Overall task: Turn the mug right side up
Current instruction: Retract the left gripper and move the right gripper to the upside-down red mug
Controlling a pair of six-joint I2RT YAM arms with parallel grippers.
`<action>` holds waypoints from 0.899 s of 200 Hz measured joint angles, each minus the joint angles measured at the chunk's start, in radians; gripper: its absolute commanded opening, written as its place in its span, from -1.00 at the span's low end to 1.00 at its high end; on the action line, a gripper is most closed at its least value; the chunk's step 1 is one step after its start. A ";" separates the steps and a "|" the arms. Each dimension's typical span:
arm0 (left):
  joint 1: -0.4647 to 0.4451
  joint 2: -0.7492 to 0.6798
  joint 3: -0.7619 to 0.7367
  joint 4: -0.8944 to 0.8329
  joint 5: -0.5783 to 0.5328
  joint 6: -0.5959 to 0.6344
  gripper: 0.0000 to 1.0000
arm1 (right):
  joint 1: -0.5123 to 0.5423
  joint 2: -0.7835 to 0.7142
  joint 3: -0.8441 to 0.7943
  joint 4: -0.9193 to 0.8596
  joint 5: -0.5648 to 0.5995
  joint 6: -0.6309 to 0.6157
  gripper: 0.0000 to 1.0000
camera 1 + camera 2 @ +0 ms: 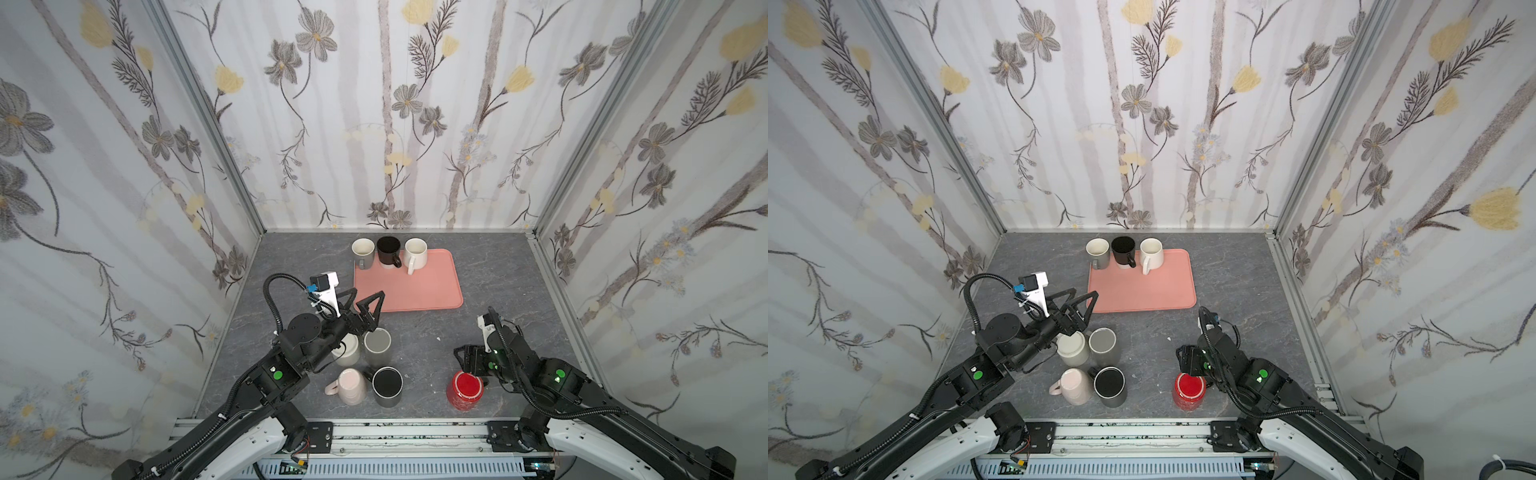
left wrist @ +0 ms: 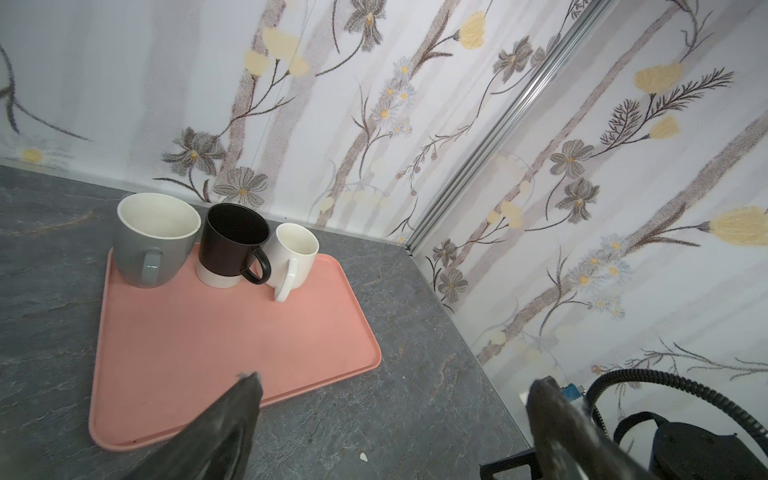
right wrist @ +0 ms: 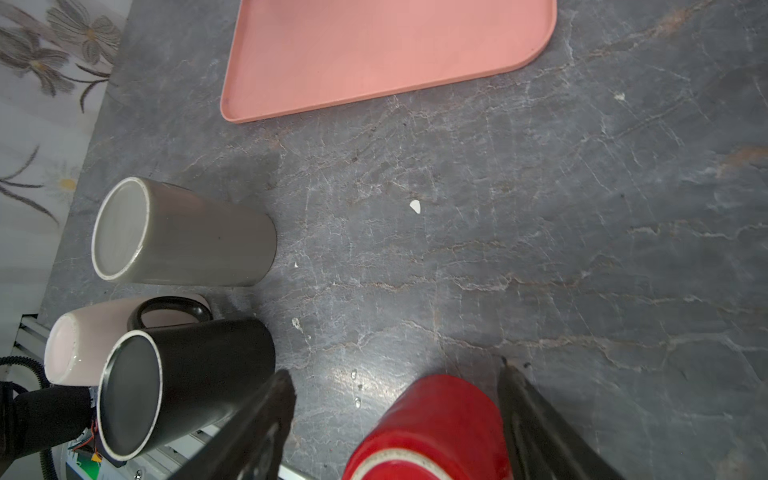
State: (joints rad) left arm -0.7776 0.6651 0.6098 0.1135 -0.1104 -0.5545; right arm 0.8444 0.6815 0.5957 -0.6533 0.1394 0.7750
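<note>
A red mug (image 1: 464,392) (image 1: 1188,392) stands upside down at the front right of the table, its ringed base facing up. My right gripper (image 1: 468,368) (image 3: 395,368) is open and lowered over it. In the right wrist view the red mug (image 3: 432,424) sits between the two fingers. It is close to one finger, with a clear gap to the other. My left gripper (image 1: 368,296) (image 2: 399,378) hangs open and empty above the table by the tray's near left corner.
Four more mugs stand upside down at front centre: cream (image 1: 347,351), grey (image 1: 377,345), pink (image 1: 351,386) and black (image 1: 387,386). A pink tray (image 1: 415,291) at the back holds three upright mugs: grey (image 1: 362,251), black (image 1: 388,249), white (image 1: 415,251). Walls enclose three sides.
</note>
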 measured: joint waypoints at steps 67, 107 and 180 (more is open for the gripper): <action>0.001 -0.025 -0.050 -0.003 -0.030 -0.003 1.00 | 0.034 0.046 0.086 -0.306 -0.049 0.162 1.00; 0.003 -0.024 -0.065 -0.005 -0.045 -0.002 1.00 | 0.114 0.056 0.088 -0.404 -0.125 0.243 1.00; 0.014 -0.016 -0.066 -0.006 -0.048 -0.002 1.00 | 0.234 0.195 0.034 -0.246 -0.212 0.320 0.94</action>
State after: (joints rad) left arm -0.7635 0.6487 0.5442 0.1070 -0.1581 -0.5564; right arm 1.0782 0.8764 0.6292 -0.8989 -0.0731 1.0950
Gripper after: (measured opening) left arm 0.994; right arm 0.978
